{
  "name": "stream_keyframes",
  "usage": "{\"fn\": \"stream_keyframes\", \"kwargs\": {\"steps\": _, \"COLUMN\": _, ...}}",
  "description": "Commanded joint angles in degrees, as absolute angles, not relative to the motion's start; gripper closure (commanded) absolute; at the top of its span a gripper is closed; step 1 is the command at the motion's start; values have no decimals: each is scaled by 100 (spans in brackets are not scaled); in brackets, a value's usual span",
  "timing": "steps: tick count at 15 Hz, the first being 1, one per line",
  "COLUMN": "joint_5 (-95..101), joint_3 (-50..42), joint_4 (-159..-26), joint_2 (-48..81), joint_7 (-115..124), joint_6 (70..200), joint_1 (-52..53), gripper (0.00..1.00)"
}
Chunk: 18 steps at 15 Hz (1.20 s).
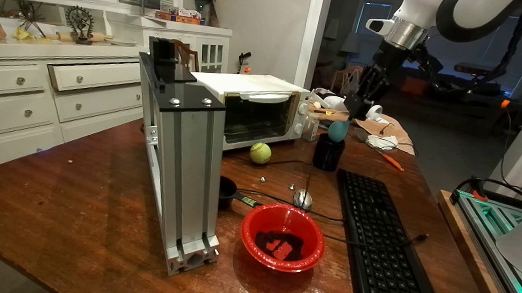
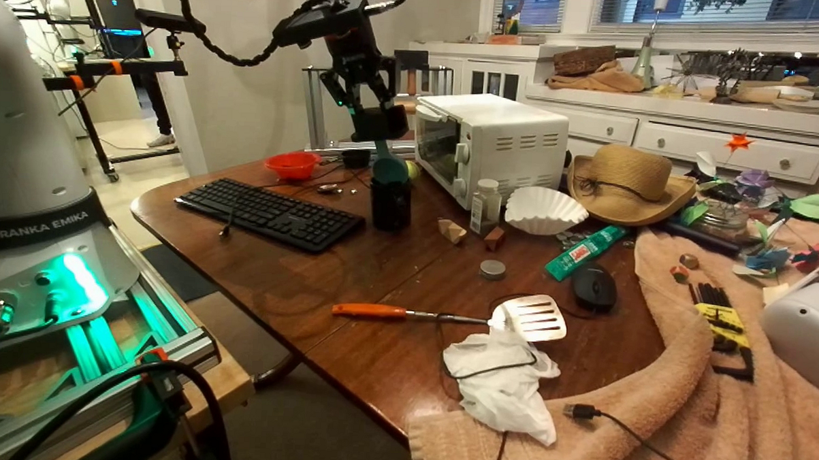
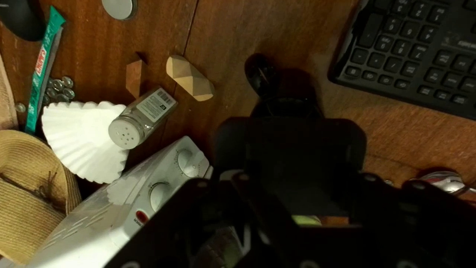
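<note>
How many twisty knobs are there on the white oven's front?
2. The upper knob and the lower knob sit one above the other, beside the oven door. Both exterior views show this same pair, and none seem hidden.

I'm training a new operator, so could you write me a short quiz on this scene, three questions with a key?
1. Open question: what does the gripper hold?
2. True or false: the tennis ball lies in front of the toaster oven.
3. Fill the gap: the held thing's rounded end is closest to the top of the ____.

Key:
1. A teal scoop, by its handle.
2. True.
3. The black jar; whether the scoop dips inside it is hard to tell.
</note>
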State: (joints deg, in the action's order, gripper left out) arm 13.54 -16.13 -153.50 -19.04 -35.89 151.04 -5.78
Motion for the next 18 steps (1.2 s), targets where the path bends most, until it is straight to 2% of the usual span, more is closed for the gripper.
{"fn": "stream_keyframes", "kwargs": {"steps": 1, "joint_5": 912, "joint_3": -1796, "joint_4": -15425, "joint_2": -1920, "joint_7": -4077, "joint_6": 15259, "joint_1": -428, "gripper": 77}}
{"fn": "stream_keyframes", "kwargs": {"steps": 18, "joint_5": -1483, "joint_3": -2864, "joint_4": -15619, "joint_2": -2197, "joint_7": -7040, "joint_6": 15419, "joint_1": 116, "gripper": 77}}
